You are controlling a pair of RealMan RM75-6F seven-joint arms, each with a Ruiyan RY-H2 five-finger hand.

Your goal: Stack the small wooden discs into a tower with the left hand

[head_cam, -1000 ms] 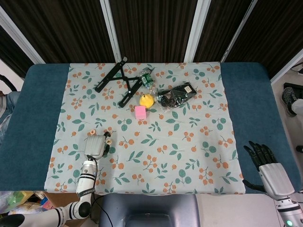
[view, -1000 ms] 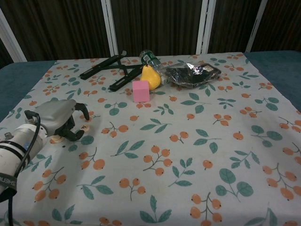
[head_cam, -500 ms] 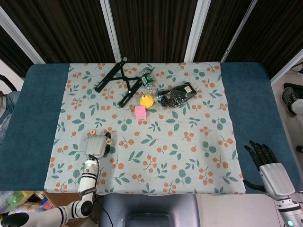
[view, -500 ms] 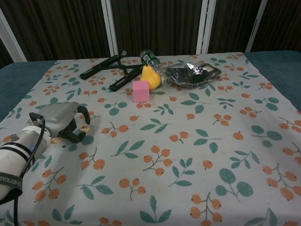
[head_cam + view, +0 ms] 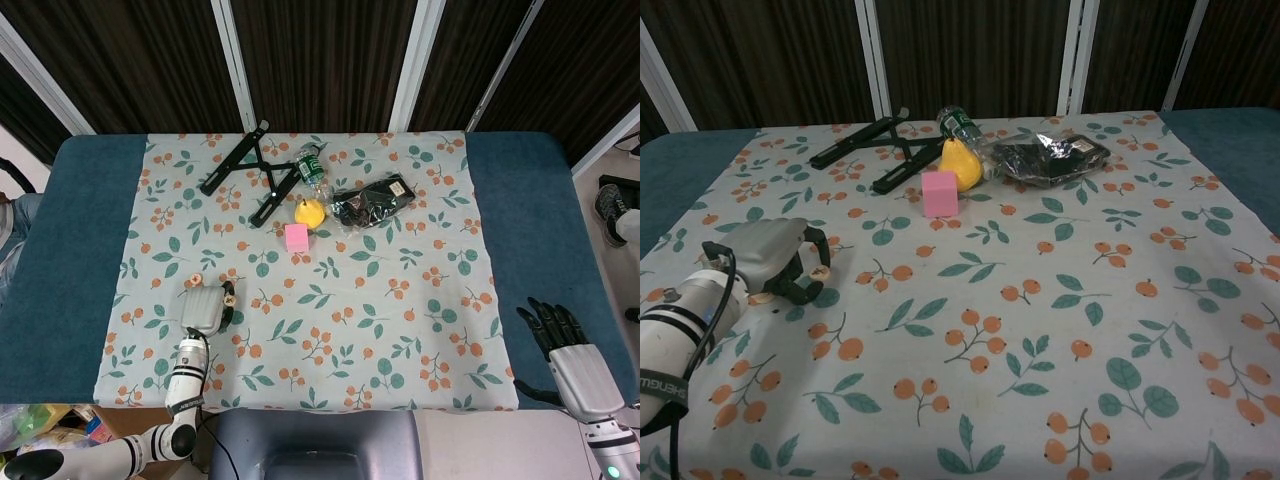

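My left hand (image 5: 205, 308) hangs low over the front left of the floral cloth, fingers curled downward. A small wooden disc (image 5: 228, 297) is pinched at its fingertips; the chest view shows this disc (image 5: 820, 270) between the curled fingers of the left hand (image 5: 775, 258), just above the cloth. Another small wooden disc (image 5: 197, 279) lies flat on the cloth just beyond the hand. My right hand (image 5: 565, 345) sits off the cloth at the table's front right edge, fingers spread and holding nothing.
At the back middle of the cloth (image 5: 400, 330) lie a black folding stand (image 5: 250, 172), a plastic bottle (image 5: 312, 168), a yellow pear-shaped toy (image 5: 311, 211), a pink cube (image 5: 297, 237) and a black packet (image 5: 373, 200).
The left hand has barely moved, the pinched disc still at its fingertips. The right hand has barely moved.
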